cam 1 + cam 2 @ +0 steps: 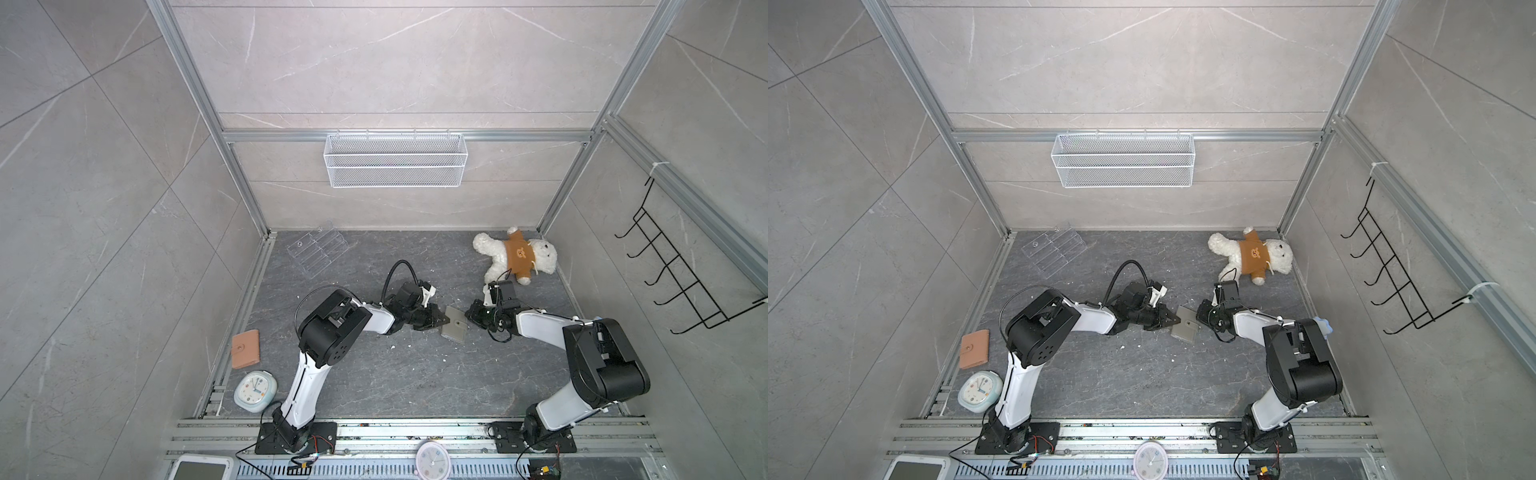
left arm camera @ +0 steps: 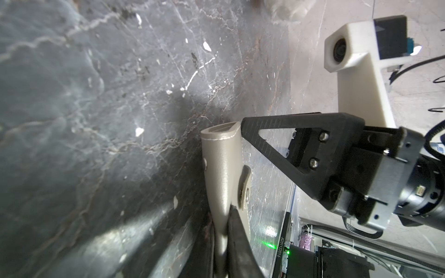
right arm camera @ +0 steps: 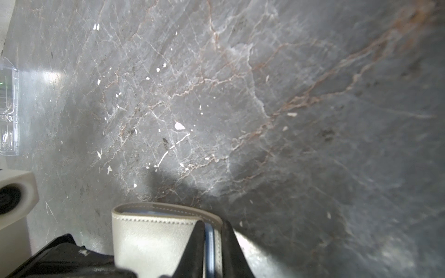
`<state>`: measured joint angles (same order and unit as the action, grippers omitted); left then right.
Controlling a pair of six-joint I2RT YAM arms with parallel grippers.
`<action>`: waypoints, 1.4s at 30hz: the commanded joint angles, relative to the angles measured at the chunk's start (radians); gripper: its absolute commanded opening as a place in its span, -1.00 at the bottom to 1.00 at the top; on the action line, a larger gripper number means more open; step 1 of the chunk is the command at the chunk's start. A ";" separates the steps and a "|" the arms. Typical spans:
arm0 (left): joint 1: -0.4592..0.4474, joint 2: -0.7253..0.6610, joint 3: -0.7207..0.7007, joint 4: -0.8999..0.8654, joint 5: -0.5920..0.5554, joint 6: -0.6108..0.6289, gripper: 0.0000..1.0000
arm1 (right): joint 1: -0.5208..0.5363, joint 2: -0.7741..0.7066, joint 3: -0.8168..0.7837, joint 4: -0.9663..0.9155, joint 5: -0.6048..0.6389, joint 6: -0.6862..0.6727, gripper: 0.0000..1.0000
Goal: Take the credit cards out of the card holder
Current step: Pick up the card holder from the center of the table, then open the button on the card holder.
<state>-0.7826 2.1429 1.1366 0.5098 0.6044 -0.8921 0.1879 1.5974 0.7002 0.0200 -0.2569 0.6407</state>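
Card holder [image 1: 454,328] mid-counter [image 1: 395,374], between left gripper [image 1: 440,321] and right gripper [image 1: 469,313], both touching it. Tiered stand [image 1: 318,252] back left, teddy bear [image 1: 517,255] back right. Wallet [image 1: 245,349] at left edge, clock [image 1: 254,391] just in front of it. Wire basket [image 1: 395,160] on back wall.

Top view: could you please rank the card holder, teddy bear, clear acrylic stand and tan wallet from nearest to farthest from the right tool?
1. card holder: gripped in the right tool, at the centre.
2. teddy bear: beyond the tool, in the far right corner.
3. clear acrylic stand: in the far left corner.
4. tan wallet: at the left edge, nearer the arm bases.
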 commanded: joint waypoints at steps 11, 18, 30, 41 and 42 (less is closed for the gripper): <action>-0.014 -0.406 -0.170 -0.249 -0.294 0.198 -1.00 | 0.036 -0.429 0.080 -0.280 -0.031 -0.030 0.41; -0.072 -0.484 -0.165 -0.380 -0.434 0.258 -1.00 | 0.214 -0.449 0.150 -0.450 0.052 -0.019 0.46; -0.113 -0.503 -0.141 -0.436 -0.484 0.276 -1.00 | 0.449 -0.254 0.131 -0.388 0.239 0.045 0.25; -0.135 -0.503 -0.140 -0.435 -0.498 0.274 -1.00 | 0.458 -0.149 0.099 -0.310 0.242 0.073 0.03; -0.137 -0.504 -0.141 -0.435 -0.500 0.271 -1.00 | 0.459 -0.142 0.098 -0.304 0.242 0.074 0.03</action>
<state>-0.9119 1.6836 0.9592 0.0643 0.1173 -0.6392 0.6392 1.4345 0.8089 -0.3183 -0.0315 0.6968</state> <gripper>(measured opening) 0.084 0.517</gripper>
